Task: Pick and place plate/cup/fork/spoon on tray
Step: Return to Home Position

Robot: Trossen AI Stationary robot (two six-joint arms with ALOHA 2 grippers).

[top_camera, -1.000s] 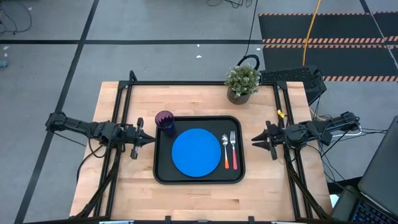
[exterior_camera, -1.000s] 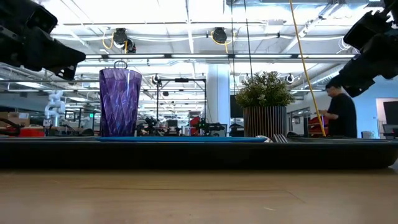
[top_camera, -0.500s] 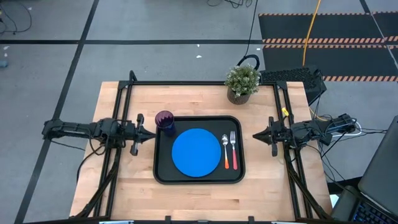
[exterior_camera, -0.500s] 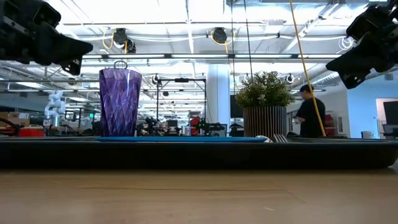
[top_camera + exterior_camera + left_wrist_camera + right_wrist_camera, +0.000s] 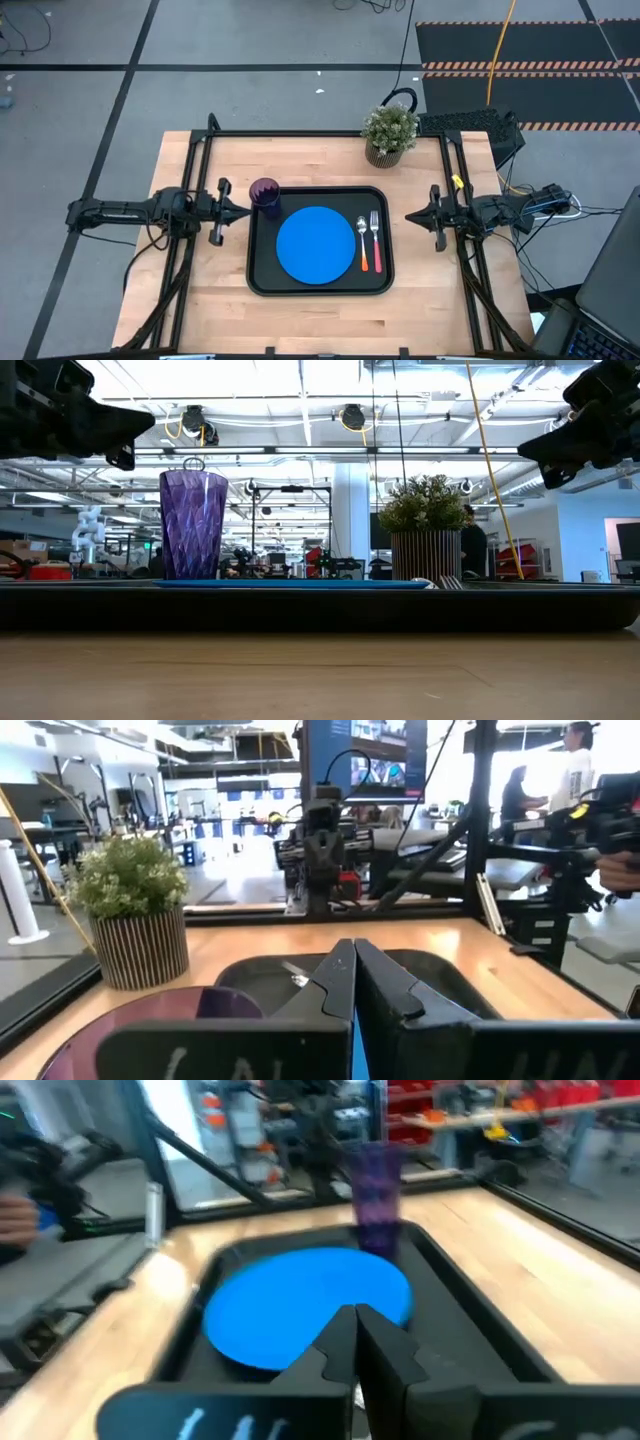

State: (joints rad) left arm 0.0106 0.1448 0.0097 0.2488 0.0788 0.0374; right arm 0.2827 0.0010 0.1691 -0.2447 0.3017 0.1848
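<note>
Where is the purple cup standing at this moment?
In the high view, the cup stands upright in the far left corner of the tray, close to the upper-left edge of the plate.

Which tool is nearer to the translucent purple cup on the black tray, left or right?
Left. The left tool is just beside the translucent purple plastic cup, outside the rim of the black rectangular tray; the right tool is beyond the tray's opposite side.
</note>
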